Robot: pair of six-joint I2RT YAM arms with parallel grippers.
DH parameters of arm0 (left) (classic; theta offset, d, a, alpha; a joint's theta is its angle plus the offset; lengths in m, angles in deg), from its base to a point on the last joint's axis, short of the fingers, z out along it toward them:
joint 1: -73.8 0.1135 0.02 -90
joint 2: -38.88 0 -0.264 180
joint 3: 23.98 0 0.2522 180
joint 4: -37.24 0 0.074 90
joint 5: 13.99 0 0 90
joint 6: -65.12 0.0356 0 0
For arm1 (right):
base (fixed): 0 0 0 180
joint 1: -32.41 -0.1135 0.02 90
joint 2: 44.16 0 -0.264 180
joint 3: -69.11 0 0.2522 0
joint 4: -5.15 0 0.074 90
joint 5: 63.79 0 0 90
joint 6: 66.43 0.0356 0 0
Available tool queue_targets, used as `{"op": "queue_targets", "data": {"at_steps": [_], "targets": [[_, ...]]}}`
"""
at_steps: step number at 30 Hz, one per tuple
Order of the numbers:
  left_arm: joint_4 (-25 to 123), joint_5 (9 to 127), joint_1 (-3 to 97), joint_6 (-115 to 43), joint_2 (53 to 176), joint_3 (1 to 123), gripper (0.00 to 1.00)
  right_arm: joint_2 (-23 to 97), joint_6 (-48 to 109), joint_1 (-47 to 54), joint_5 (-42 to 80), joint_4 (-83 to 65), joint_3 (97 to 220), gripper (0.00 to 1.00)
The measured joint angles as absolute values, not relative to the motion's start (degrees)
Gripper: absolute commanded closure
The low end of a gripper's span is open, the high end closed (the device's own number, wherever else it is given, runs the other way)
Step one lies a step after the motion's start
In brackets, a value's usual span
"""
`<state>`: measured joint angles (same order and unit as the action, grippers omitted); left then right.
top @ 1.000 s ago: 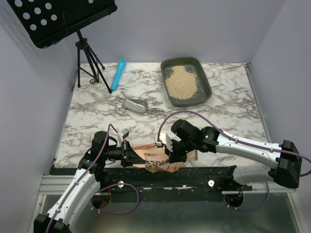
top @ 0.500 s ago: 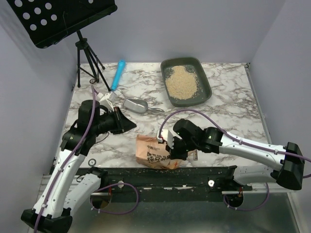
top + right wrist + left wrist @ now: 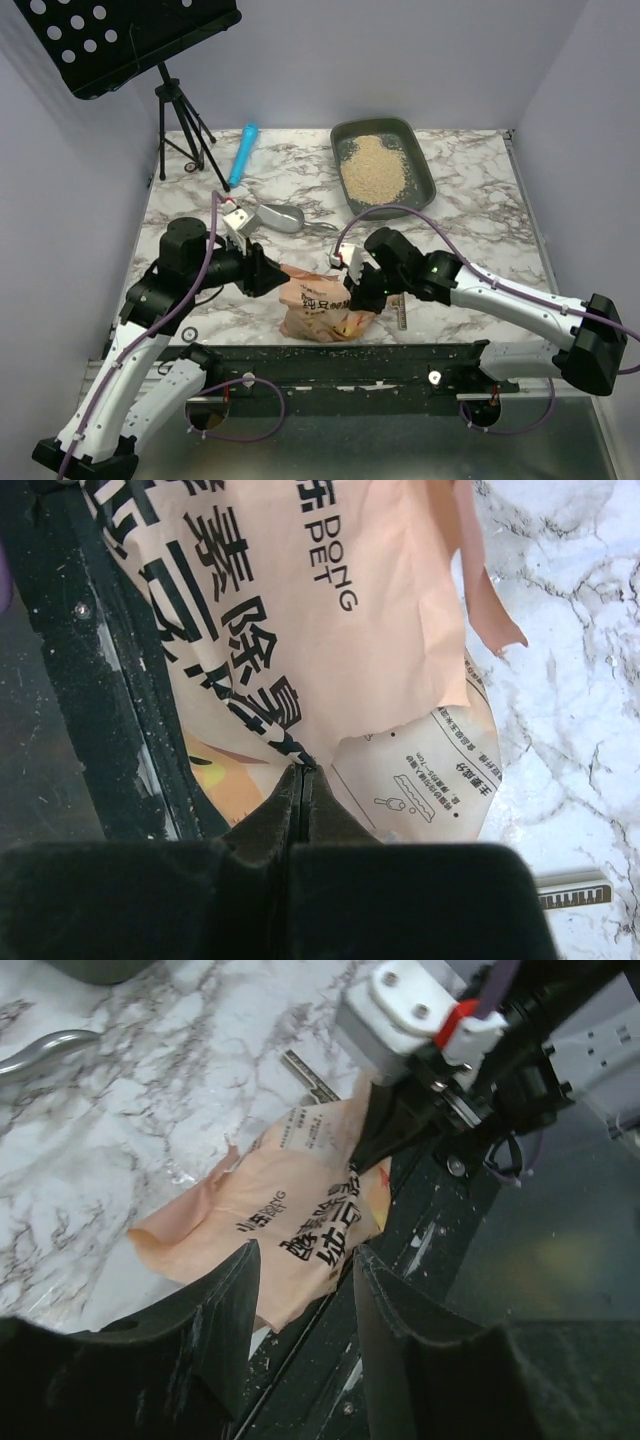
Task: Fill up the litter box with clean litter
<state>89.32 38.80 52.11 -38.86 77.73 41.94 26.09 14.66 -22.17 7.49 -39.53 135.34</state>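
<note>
- The right gripper (image 3: pixel 302 772) has its jaws squeezed tight together on a fold of the orange-pink crinkly printed bag (image 3: pixel 318 312). In the right wrist view the two fingers meet with the bag's edge pinched between them.
- The left gripper (image 3: pixel 300 1285) has its jaws partly open with nothing between them. It hangs over the left end of the same bag, and honestly I can't tell if a fingertip is touching the plastic or just above it.
- The bag lies crumpled at the near edge of the white marble-pattern table (image 3: pixel 480 240), sitting between the two grippers.
- The litter box, a dark grey-green shallow plastic tray with rounded corners and a raised rim (image 3: pixel 428 178), sits flat at the far side of the table.
- The clean litter, pale beige sandy granules (image 3: pixel 375 170), is heaped loosely in the middle of that tray. Bare grey floor shows around the pile, mostly along the sides.
- The tray is well apart from both grippers, up-table beyond the right one, and neither touches it.
- A silver metal scoop (image 3: pixel 280 217) lies on the marble just past the left gripper, on the way towards the tray.
- A bright blue tube-shaped thing (image 3: pixel 243 155) lies further back on the left, beside the black tripod music stand (image 3: pixel 120 40).
</note>
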Motion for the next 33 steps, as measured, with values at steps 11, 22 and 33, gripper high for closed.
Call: {"op": "queue_targets", "data": {"at_steps": [11,22,33], "targets": [[90.13,40.66,34.45,-24.00,86.34,42.05,0.33,28.04,15.28,-20.80,5.72,-39.03,135.43,1.00],[88.36,47.11,30.30,-16.57,91.10,40.66,0.21,27.76,15.60,-20.73,5.57,-38.68,135.41,1.00],[83.40,47.43,28.53,-15.43,95.34,36.83,0.19,27.01,16.24,-20.71,5.59,-38.22,135.23,1.00]]}}
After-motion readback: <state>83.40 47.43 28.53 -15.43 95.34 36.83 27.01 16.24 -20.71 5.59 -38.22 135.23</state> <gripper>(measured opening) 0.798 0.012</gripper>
